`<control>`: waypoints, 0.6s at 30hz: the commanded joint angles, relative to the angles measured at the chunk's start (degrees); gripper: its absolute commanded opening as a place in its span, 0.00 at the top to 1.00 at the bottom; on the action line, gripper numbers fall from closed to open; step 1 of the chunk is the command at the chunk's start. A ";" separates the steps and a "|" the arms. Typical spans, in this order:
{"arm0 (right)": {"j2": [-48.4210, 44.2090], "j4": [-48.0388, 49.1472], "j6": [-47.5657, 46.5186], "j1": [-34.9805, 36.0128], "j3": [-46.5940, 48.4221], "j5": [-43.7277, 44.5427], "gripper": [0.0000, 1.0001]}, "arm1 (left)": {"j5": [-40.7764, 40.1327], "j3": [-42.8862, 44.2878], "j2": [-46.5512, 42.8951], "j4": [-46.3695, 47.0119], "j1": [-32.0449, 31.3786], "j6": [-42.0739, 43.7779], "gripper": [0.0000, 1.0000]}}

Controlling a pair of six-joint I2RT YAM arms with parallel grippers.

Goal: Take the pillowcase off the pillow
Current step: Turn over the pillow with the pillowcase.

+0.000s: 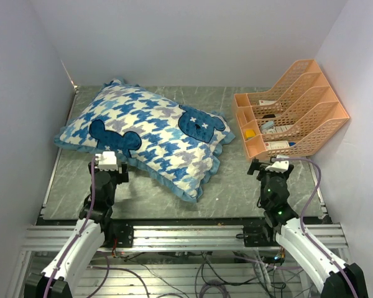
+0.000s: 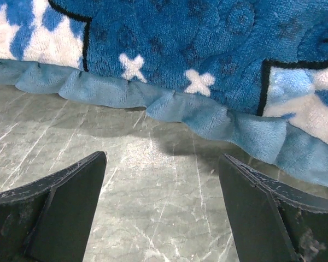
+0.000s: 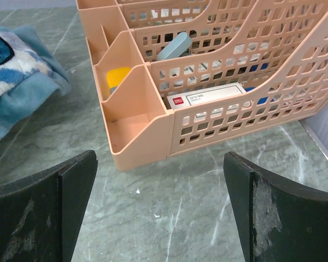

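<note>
Left jaws gape just short of pillowcase (image 2: 208, 33).

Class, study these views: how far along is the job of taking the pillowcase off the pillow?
Done: nothing yet; the blue-and-white houndstooth fabric pillowcase lies plump and full, so its pillow is apparently inside, unseen. In hand: the left tool, open, faces the teal ruffled edge; the right tool, open, faces the peach plastic organiser. Left: gripping and pulling the cover off.

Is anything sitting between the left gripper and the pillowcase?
Nothing visible. The left gripper is open just short of the pillowcase, with only a strip of table between them.
</note>
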 commanded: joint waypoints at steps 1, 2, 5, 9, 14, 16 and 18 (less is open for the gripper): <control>0.13 0.98 0.46 -0.39 -5.21 0.69 0.00 | -0.53 1.26 -0.45 2.77 -0.08 0.01 0.06; -0.03 0.96 0.46 -0.40 -5.27 0.58 0.00 | -0.53 1.23 -0.19 2.93 -0.01 0.01 0.06; 0.05 1.01 0.37 -0.40 -5.24 0.29 0.00 | -0.53 1.23 -0.14 2.99 -0.01 0.01 0.06; 0.95 1.06 1.42 -1.23 -4.93 1.21 0.00 | -0.53 1.28 -0.19 2.91 -0.04 0.01 0.06; -4.68 -9.95 0.10 -1.25 1.32 -0.80 0.00 | 0.15 4.79 -0.40 -0.30 0.01 0.49 0.06; -2.64 -13.02 2.19 -1.28 7.60 0.03 0.00 | 1.09 9.41 1.08 -4.75 0.01 0.64 0.06; -0.83 -15.48 5.20 -1.28 12.44 -0.63 0.00 | 1.89 13.84 3.40 -8.80 0.00 2.01 0.06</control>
